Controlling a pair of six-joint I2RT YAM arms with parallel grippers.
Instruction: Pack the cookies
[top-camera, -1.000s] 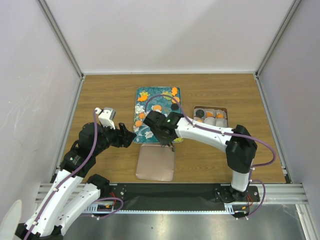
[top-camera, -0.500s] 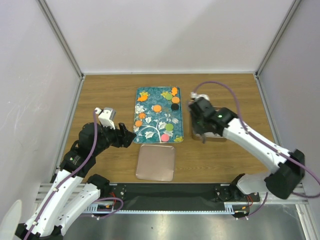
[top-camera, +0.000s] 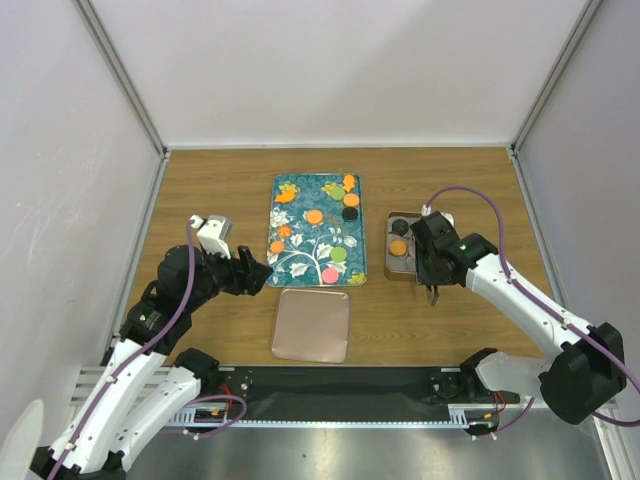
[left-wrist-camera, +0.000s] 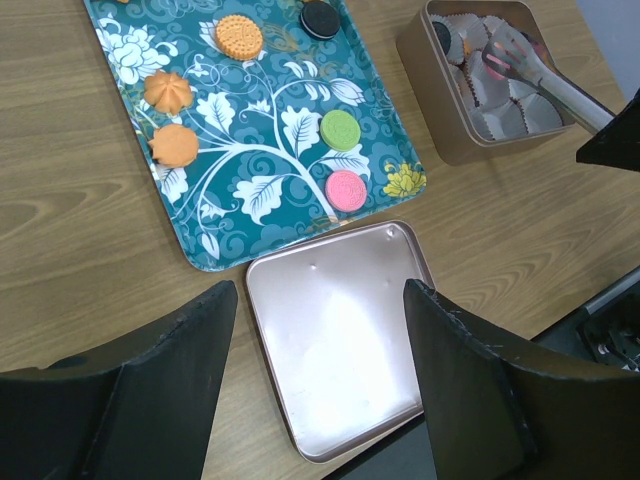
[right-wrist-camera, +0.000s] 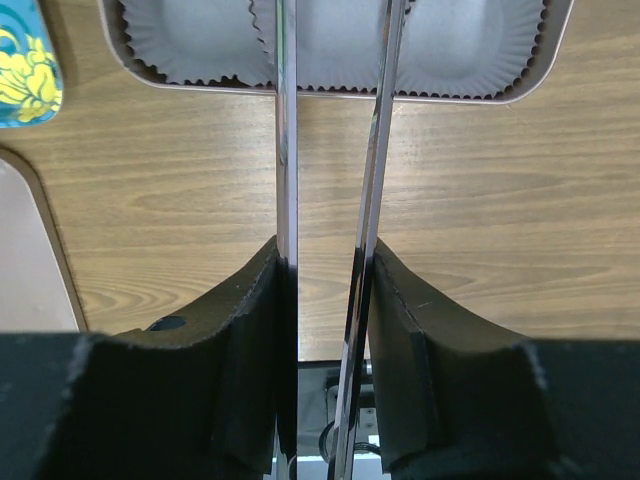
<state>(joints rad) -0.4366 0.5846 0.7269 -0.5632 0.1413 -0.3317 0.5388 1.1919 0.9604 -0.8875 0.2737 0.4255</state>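
Observation:
Several cookies lie on the teal tray (top-camera: 300, 190): orange (top-camera: 314, 216), black (top-camera: 350, 213), green (top-camera: 338, 254) and pink (top-camera: 329, 274). The left wrist view shows them too, the green cookie (left-wrist-camera: 341, 129) beside the pink cookie (left-wrist-camera: 346, 190). A black cookie (top-camera: 399, 226) and an orange cookie (top-camera: 398, 247) sit in the tin (top-camera: 390, 266). My right gripper (top-camera: 427, 262) (right-wrist-camera: 325, 255) is shut on metal tongs (right-wrist-camera: 285, 150), whose tips (left-wrist-camera: 500, 55) reach over the tin's paper cups (right-wrist-camera: 200, 40). My left gripper (top-camera: 258, 272) (left-wrist-camera: 320, 285) hangs open over the wood left of the tray.
The rose-gold lid (top-camera: 312, 325) (left-wrist-camera: 340, 330) lies upturned just in front of the tray. The right arm covers much of the tin. Grey walls with metal posts close in the wooden table (top-camera: 200, 190) on three sides.
The right arm has swung with the tongs from the tray's near end across to the tin on the right. The left arm has not moved.

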